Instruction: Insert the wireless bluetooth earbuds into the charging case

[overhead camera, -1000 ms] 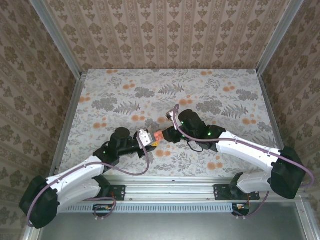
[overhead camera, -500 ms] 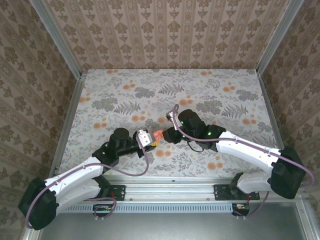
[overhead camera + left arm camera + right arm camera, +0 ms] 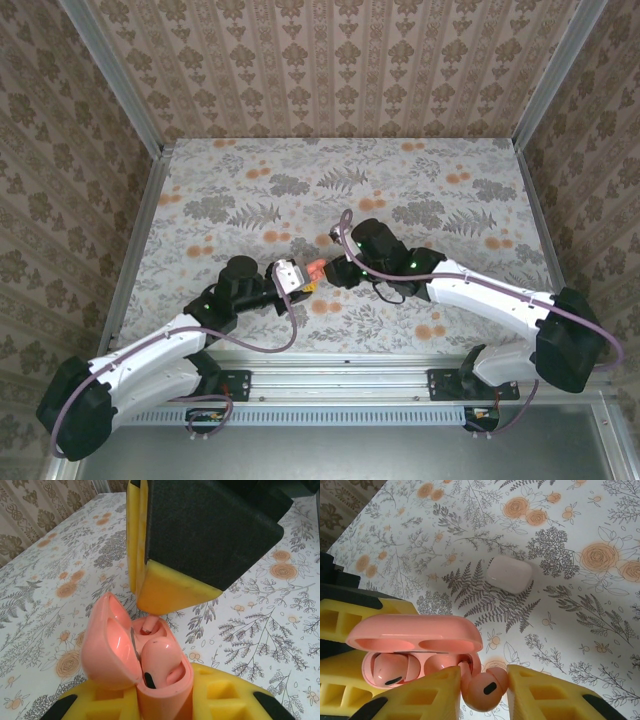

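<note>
My left gripper (image 3: pixel 161 706) is shut on the base of a coral charging case (image 3: pixel 167 692), whose lid stands open to the left. One coral earbud (image 3: pixel 159 656) sits in the near slot. My right gripper (image 3: pixel 484 690) is shut on a second coral earbud (image 3: pixel 483 694). The stem of that earbud (image 3: pixel 148 625) dips into the case's far slot. In the right wrist view the open case (image 3: pixel 415 632) lies left of the held bud, with the seated bud (image 3: pixel 387 671) inside. From above, both grippers meet at the case (image 3: pixel 313 268) near the table's front middle.
A closed white case (image 3: pixel 509 573) lies flat on the floral table (image 3: pixel 580 610) beyond the grippers. Patterned walls (image 3: pixel 330 60) close in the table at the back and both sides. Open floral surface lies all round the two arms.
The rear of the right arm has crept a little to the left, while its gripper has stayed at the case. The left arm and the case have stayed put.
</note>
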You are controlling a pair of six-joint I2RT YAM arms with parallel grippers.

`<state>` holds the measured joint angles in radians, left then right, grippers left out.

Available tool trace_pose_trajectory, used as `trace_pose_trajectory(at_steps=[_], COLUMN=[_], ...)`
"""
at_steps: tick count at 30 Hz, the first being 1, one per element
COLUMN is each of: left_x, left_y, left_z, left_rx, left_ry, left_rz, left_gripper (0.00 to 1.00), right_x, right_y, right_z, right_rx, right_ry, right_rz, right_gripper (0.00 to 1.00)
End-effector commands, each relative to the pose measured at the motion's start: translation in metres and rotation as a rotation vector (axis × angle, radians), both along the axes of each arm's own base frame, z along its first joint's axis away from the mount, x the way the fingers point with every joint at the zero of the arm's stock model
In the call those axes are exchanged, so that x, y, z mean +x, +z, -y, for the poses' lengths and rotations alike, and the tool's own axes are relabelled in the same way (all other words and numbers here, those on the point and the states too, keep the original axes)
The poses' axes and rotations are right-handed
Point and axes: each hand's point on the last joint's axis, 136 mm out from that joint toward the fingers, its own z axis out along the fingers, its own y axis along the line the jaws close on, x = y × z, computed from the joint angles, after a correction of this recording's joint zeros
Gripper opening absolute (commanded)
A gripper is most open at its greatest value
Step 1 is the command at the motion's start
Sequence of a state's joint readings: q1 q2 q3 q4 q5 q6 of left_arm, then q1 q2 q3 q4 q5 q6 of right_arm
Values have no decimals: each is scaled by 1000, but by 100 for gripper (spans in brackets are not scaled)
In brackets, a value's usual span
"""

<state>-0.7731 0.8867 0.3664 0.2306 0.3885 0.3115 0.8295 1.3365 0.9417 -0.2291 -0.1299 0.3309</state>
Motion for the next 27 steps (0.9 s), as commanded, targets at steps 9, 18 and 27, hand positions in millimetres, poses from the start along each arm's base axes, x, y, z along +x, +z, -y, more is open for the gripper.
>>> trace_pose_trajectory(at_steps=[9, 18, 27], left_x=[-1, -2, -3], left_y=[21, 21, 25], left_z=[5, 5, 4], left_rx=[-35, -35, -45], left_ry=[-25, -27, -19], left_rz=[60, 60, 69], left_gripper=[4, 4, 4], right_x=[-1, -6, -6], right_y=[9, 12, 3], right_z=[-8, -16, -12], right_rx=[-48, -47, -50], right_ry=[32, 61, 21], right_rz=[27, 28, 1], right_gripper=[30, 30, 30])
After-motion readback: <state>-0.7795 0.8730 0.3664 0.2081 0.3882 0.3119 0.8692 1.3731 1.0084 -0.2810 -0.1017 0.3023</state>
